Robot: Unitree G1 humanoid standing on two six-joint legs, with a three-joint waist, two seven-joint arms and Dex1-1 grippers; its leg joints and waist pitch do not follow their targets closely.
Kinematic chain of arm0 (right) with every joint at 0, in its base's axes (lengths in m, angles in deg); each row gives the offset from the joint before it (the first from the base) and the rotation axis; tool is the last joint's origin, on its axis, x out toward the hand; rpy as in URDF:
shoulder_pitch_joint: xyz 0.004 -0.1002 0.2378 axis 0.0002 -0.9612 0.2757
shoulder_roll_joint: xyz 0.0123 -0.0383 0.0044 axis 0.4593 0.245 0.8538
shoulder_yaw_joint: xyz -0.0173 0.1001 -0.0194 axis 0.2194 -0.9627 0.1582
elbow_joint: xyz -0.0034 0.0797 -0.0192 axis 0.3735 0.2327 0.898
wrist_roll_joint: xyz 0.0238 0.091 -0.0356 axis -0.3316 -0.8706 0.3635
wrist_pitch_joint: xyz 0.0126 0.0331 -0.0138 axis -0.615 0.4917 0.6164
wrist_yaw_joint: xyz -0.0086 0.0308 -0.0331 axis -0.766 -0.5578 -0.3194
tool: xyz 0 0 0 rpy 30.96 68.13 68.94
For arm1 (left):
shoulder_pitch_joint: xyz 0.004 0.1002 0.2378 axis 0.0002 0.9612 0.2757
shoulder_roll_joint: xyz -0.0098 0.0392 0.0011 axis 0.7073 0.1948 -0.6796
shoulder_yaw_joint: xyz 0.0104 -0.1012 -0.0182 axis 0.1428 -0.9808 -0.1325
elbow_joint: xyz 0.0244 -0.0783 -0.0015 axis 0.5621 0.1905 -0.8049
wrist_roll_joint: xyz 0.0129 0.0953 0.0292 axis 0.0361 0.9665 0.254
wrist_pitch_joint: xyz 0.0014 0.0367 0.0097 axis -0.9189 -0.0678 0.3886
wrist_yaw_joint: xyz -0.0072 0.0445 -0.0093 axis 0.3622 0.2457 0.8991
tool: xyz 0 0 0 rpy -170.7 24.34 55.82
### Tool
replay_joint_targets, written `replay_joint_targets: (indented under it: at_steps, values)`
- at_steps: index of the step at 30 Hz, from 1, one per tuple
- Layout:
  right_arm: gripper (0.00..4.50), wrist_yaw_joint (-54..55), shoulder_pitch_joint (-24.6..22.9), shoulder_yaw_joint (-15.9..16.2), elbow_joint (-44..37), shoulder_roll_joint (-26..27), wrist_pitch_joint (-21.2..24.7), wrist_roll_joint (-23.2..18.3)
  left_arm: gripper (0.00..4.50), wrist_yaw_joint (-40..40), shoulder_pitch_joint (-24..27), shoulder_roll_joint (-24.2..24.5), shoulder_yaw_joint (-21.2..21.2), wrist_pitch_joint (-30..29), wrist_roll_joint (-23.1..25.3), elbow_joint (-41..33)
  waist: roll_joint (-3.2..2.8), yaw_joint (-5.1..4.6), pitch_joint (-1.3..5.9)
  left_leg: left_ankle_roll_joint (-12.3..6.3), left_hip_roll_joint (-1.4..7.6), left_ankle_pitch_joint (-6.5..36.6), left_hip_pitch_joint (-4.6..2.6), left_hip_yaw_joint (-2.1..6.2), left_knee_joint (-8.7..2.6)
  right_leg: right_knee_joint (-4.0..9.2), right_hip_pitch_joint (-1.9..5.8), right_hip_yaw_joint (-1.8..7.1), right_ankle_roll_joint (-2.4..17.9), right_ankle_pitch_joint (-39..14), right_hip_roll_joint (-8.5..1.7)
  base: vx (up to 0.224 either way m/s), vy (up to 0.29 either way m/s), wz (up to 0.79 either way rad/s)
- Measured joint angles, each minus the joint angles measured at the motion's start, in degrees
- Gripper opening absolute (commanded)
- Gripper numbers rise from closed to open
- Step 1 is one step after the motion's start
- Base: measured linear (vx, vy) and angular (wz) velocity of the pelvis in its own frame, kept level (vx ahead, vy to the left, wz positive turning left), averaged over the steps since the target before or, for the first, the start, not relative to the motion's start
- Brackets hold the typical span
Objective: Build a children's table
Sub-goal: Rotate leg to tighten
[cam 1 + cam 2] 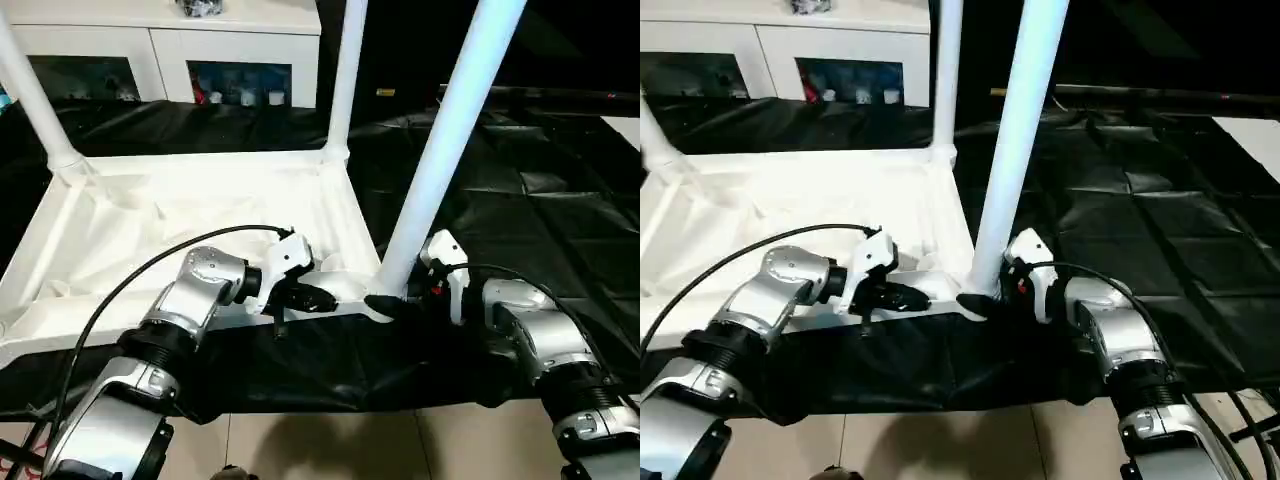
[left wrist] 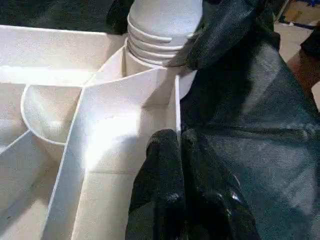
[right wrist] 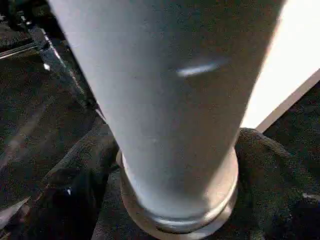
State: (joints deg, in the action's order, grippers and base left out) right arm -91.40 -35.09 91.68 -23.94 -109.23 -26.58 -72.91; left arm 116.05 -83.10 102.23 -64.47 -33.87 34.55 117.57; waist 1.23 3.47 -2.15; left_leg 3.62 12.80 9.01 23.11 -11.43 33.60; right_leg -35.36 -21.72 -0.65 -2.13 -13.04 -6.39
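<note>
**Mia:** What do the head pictures show?

**Ben:** The tabletop [image 1: 190, 215] lies upside down on a black sheet [image 1: 530, 180]. Its ribs face up. Three white legs stand up from its corners. One leg [image 1: 445, 140] is at the near right corner, just by the robot. A second leg [image 1: 345, 75] stands at the far right corner. A third leg [image 1: 35, 105] stands at the far left corner. Behind it all is a white cabinet [image 1: 160, 45] with glass doors.

**Mia:** Where are the hands?

**Ben:** The left hand [image 1: 305, 297] is at the near edge of the tabletop, just left of the near leg. The right hand [image 1: 985, 300] is at the foot of that leg, on its right side.

**Mia:** And the left wrist picture?

**Ben:** The left hand's black fingers [image 2: 172, 165] are pressed tight together. They pinch the thin white wall [image 2: 176, 107] of the tabletop. The leg's ringed end [image 2: 160, 30] sits in the round socket close by.

**Mia:** And the right wrist picture?

**Ben:** The near leg [image 3: 165, 100] is very close. One black finger [image 3: 75, 190] is on each side of it, spread wide. I cannot tell if they squeeze it.
</note>
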Motion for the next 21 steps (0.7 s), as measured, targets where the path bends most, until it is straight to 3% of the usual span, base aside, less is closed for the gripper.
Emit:
replay_joint_targets:
  at_steps: [7, 15, 21]
  values:
    - [2.99, -2.6, -1.6, 1.4, -4.5, -1.1, 3.0, -1.1, 0.0, 4.1, -0.2, 1.7, 0.5, 1.6, -0.5, 0.5, 0.07, 0.3, -0.01, 0.0, 0.02, 0.0, 0.03, -0.03, -0.01, 0.05, -0.03, -0.02, 0.0, 0.0, 0.02, 0.0, 0.0, 0.0]
    - [2.83, -0.6, -2.7, 1.0, -5.6, 0.0, 3.6, -1.2, 0.0, 2.8, -0.2, 1.0, 0.2, 1.4, -0.6, 1.1, 0.11, 0.52, 0.01, 0.0, 0.01, 0.0, -0.01, -0.06, 0.02, 0.03, 0.03, 0.01, 0.0, 0.0, -0.03, 0.0, 0.0, 0.0]
    - [2.81, 15.7, -0.2, -3.1, 0.6, 7.0, 1.4, 0.0, 0.0, -6.8, -0.9, -1.9, -1.4, -1.8, 0.3, 2.4, 0.24, -0.92, 0.1, 0.09, 0.01, 0.0, -0.13, 0.06, -0.01, 0.08, -0.06, 0.01, 0.2, 0.3, -0.04, 0.0, 0.0, 0.0]
